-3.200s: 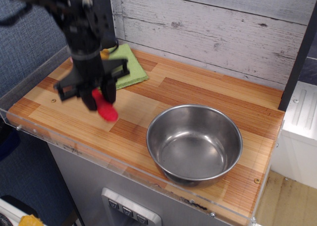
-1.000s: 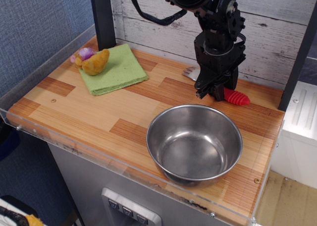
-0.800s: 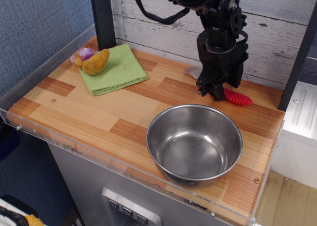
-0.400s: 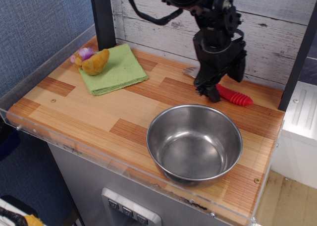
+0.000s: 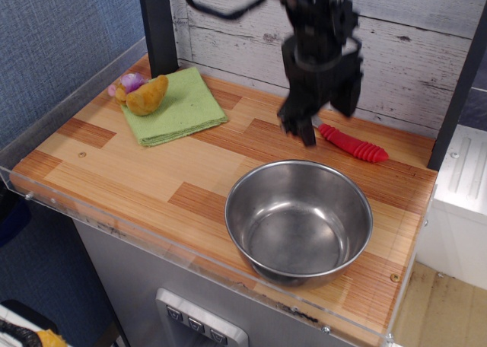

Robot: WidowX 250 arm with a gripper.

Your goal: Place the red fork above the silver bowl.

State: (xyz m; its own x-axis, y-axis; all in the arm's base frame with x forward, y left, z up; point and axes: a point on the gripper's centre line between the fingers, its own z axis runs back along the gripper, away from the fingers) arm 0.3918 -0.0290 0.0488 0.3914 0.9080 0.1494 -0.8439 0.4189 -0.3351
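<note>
Fork (image 5: 353, 144): lying flat on the worktop (image 5: 152, 172) at 12 to 1 o'clock of the bowl (image 5: 298, 221), near its rim, long axis running 10 to 4. We are seeing the tool (image 5: 318, 120) hovering at the fork's 9 o'clock, empty, fingers spread wide.

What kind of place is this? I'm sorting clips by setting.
Probably a toy kitchen test setup: a small wooden counter with a clear rim, a silver bowl, a red fork, and a whitewashed plank backdrop.

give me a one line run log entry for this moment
gripper: open, low, holding nothing | red ribbed-handled fork: flat on wooden counter, behind shiny round steel bowl, apart from it | bowl: empty | stage: fork released
</note>
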